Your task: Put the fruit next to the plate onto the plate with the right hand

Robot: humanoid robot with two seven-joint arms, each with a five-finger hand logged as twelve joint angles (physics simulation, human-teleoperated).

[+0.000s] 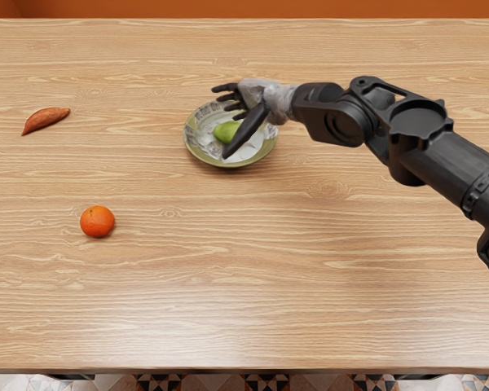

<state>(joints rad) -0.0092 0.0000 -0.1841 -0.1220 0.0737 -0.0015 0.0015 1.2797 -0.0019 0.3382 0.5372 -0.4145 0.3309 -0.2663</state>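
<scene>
Green fruit [224,131] lying on the plate [199,150], with the right hand [249,103] spread open above it.
Head view: the fruit rests inside the plate, far and centre on the wooden table [310,269]. One dark finger [246,130] slants down just beside it; whether they touch cannot be told. The remaining fingers fan leftward and grip nothing, and the arm reaches in from the right. Probable hazard: a sideways retreat could drag that finger against the fruit, rolling it over the rim.
</scene>
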